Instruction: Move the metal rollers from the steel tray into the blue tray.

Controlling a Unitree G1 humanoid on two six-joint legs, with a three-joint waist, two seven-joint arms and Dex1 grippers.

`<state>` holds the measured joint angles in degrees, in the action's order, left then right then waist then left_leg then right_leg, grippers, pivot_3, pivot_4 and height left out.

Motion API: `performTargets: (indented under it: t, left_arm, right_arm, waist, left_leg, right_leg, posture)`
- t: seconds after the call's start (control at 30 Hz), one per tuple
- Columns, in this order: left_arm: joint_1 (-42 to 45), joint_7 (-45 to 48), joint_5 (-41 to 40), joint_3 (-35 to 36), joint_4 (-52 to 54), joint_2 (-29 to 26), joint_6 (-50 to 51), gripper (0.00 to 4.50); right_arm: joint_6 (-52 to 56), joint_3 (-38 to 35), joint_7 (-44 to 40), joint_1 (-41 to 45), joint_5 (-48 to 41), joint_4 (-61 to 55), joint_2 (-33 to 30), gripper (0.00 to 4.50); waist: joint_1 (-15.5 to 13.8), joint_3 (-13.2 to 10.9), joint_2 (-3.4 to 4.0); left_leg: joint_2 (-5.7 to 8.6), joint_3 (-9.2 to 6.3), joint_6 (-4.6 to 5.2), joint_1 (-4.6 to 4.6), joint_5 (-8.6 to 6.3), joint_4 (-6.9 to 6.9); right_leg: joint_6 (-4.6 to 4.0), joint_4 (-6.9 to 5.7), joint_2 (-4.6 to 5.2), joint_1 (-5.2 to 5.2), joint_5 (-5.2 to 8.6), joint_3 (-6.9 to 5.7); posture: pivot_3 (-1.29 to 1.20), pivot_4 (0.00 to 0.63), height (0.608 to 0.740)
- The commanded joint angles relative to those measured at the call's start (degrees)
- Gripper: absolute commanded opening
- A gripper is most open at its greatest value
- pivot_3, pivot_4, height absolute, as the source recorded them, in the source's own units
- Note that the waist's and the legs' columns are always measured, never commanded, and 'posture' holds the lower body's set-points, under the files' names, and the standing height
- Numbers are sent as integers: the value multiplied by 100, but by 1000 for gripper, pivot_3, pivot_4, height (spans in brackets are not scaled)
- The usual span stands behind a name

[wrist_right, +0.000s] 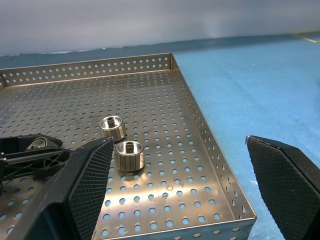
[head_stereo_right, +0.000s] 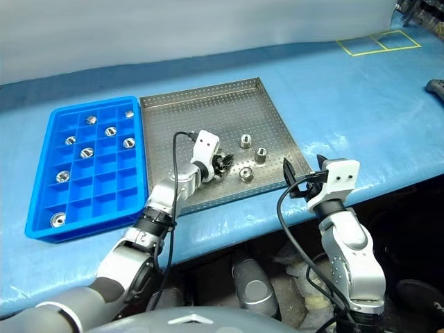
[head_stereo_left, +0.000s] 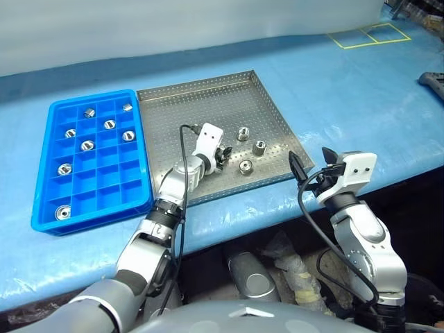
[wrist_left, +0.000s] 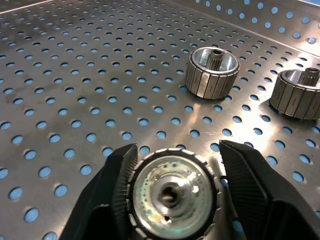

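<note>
Closing on one small silver ribbed metal roller (wrist_left: 172,192) inside the grey perforated steel tray (head_stereo_left: 208,104), the left hand (head_stereo_left: 222,157) is still partly open — right hand (head_stereo_left: 310,165) wide, at four o'clock.

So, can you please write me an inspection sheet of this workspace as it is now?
Surface: blue cover over the table, slightly wrinkled.
Job's things: steel tray beside blue tray; eight metal rollers in separate blue compartments; three loose rollers lie on the steel tray, and a fourth, not yet gripped, is between the fingers.
Clutter: dark object at the right edge, not identifiable.
Grippers: left gripper closing on the fourth roller; right gripper open, empty, near the steel tray's front corner.
Cables: black cable at left wrist, another black cable on right arm.
Surroundings: yellow tape rectangles far right.
</note>
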<state>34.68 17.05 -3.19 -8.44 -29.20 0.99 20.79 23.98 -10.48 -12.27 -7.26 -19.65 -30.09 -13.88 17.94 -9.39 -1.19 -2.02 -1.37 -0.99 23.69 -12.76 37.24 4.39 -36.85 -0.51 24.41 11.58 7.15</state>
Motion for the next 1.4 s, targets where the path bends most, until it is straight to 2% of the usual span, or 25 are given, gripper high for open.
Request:
performTargets:
  t: [0.03,0.17,0.37,0.43,0.63,0.9,1.33,1.4]
  left_arm:
    - [-147,-145,-35,136,562,2,44,1743]
    - [-368,-842,-1,542,1295,2,-47,1743]
    - [-555,-2971,552,1490,2302,73,-440,1743]
    - [-640,-3665,750,1803,2540,132,-247,1743]
    - [-1059,-4469,1030,2138,3069,239,220,1743]
    - [-1386,-4650,1024,2215,3379,310,449,1743]
    - [-1802,-4810,1089,2059,3589,645,729,1743]
    - [-1824,-4603,1092,1891,3605,534,628,2464]
  right_arm:
    - [-57,6,-3,69,-55,-256,1,4500]
    - [-57,108,-92,241,-97,-132,3,4500]
    - [-45,335,-302,631,-91,213,-1,4500]
    - [-54,412,-373,758,-74,354,-1,4500]
    - [-85,619,-527,974,50,611,-70,4500]
    - [-96,680,-612,1075,67,721,-78,4500]
    - [-109,737,-652,1031,210,768,-159,4500]
    - [-95,718,-658,1019,211,747,-162,4500]
  waist:
    - [-5,0,0]
    - [-5,-2,1]
    - [-167,-3,-2]
    - [-266,-3,-2]
    - [-703,-3,-4]
    - [-1106,-4,-6]
    - [-1114,-4,-7]
    - [-1114,-4,-7]
  left_leg:
    - [0,0,0,0,0,-2]
    - [-1,1,0,2,0,-7]
    - [-1,0,0,0,1,-4]
    - [0,-3,0,0,1,-5]
    - [6,-11,0,8,1,-6]
    - [13,-11,-1,10,1,4]
    - [13,-10,-1,7,1,8]
    - [13,-10,-1,7,1,9]
  right_leg:
    - [1,0,0,1,0,0]
    - [2,-2,0,7,0,2]
    - [6,-4,-1,6,-3,3]
    - [6,-3,-1,4,-3,1]
    - [8,-1,2,7,-3,-4]
    - [11,-1,9,7,-2,-6]
    - [12,-5,9,3,-3,-6]
    - [12,-5,8,3,-3,-5]
  posture:
    - [-287,150,740]
    - [-251,150,740]
    - [-162,150,740]
    - [-136,150,740]
    - [-95,150,740]
    - [-80,150,740]
    - [-88,150,740]
    - [-92,150,740]
